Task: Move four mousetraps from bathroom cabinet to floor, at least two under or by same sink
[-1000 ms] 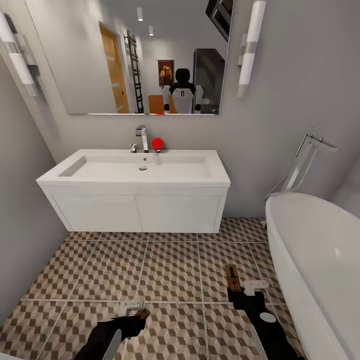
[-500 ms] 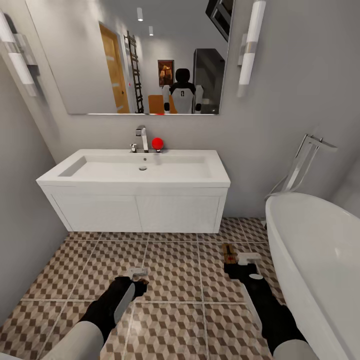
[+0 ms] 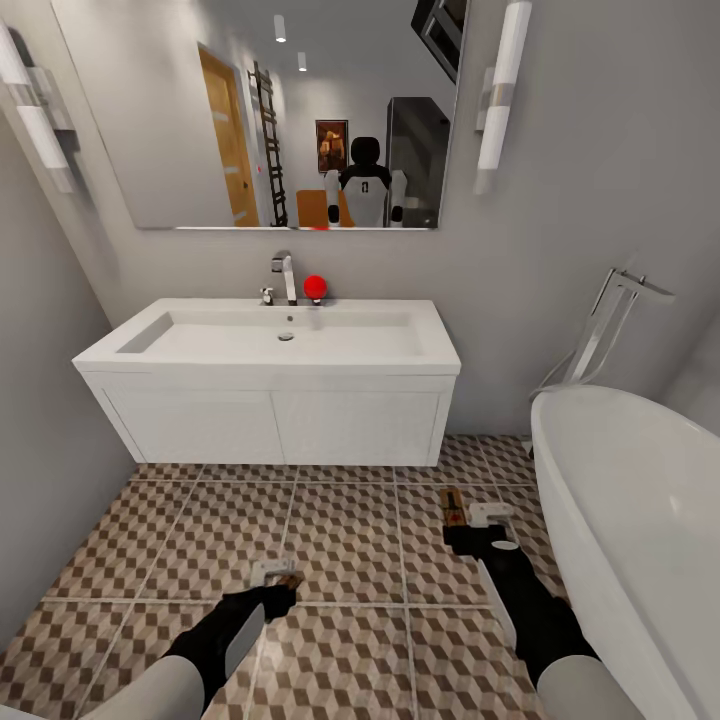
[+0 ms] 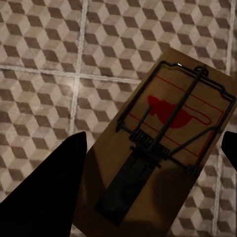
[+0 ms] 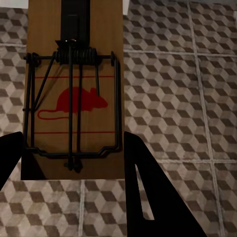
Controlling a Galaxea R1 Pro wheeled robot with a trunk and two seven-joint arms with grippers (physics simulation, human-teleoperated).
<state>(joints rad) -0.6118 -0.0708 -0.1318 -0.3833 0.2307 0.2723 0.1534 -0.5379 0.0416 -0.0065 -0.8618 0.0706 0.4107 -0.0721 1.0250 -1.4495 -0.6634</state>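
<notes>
Since half-second-earlier frame: left tool (image 3: 281, 577) drawn back toward lower frame edge, right tool (image 3: 470, 522) nudged up-frame. Each tool clamped on small brown wooden mousetrap (image 4: 168, 143) (image 5: 74, 94) above cube-patterned tiled bathroom floor (image 3: 345, 540). White rectangular sink (image 3: 280, 340) basin empty, mid-frame.

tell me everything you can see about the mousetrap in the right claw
The mousetrap is a flat rectangular board that looks like light brown wood, printed with a red mouse silhouette and thin red lines. Dark wire parts lie over it: a coiled spring across the board, a rectangular bar frame and a dark flat tab at one end. It sits between the fingers of the right claw, above the cube-patterned floor tiles, in front of the white vanity and beside the bathtub.
</notes>
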